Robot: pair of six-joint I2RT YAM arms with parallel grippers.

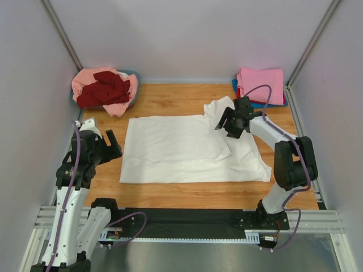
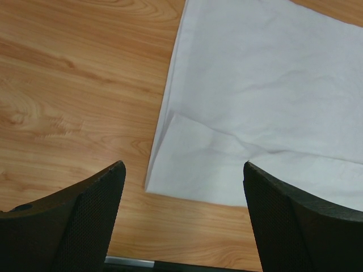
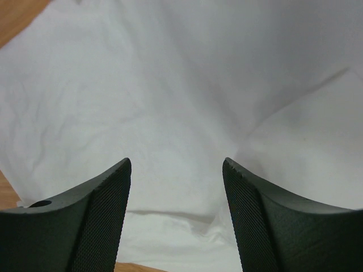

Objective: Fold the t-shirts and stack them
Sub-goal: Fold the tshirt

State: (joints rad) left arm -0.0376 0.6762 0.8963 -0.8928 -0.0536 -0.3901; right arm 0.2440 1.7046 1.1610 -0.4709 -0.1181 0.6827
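The wooden table (image 1: 170, 192) runs under both sets of jaws. The off-white t-shirt (image 1: 181, 150) lies spread flat on it between the two grippers, partly folded, with one layer turned over on the side towards the right jaws and a sleeve sticking out beyond them. The grey-blue tub (image 1: 135, 74) sits well beyond the left jaws in the far corner, heaped with a salmon-pink shirt (image 1: 85, 79) and a dark red shirt (image 1: 105, 90). A folded stack topped by a bright pink shirt (image 1: 261, 85), with a blue edge showing under it, rests just beyond the right jaws.

The left gripper (image 2: 182, 170) hangs at the off-white shirt's edge with its jaws spread wide and nothing in them; the shirt's corner lies below the gap and bare wood below the left finger. The right gripper (image 3: 177, 161) is over the folded layer, jaws apart, with only white cloth seen below the gap and none of it pinched
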